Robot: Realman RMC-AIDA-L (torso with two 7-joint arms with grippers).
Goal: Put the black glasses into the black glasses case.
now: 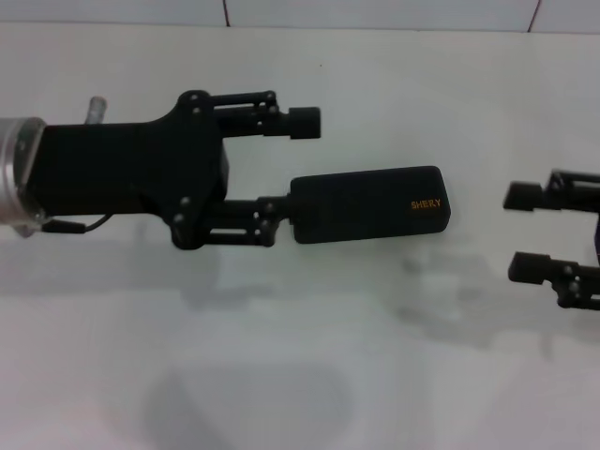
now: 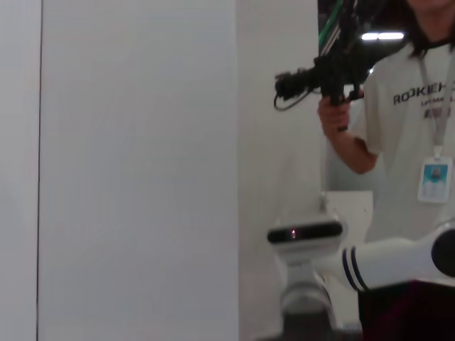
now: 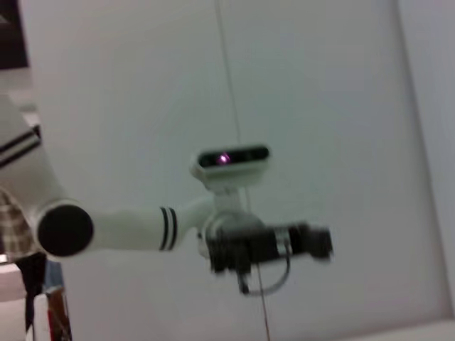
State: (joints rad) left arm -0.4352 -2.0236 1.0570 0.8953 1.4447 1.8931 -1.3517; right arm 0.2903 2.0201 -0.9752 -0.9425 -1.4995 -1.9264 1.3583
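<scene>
Looking down from the head view, the black glasses case lies closed on the white bench. The left gripper hovers with its jaws wide apart, one finger high above the case's near end, gripping nothing. The right gripper waits well off, jaws spread and empty. The black glasses are nowhere visible; they may already sit inside, so the task looks finished or nearly so. Next, I judge, the left arm should back away.

The left wrist view shows only a wall, a person and the other arm.

The right wrist view shows neither case nor glasses.
</scene>
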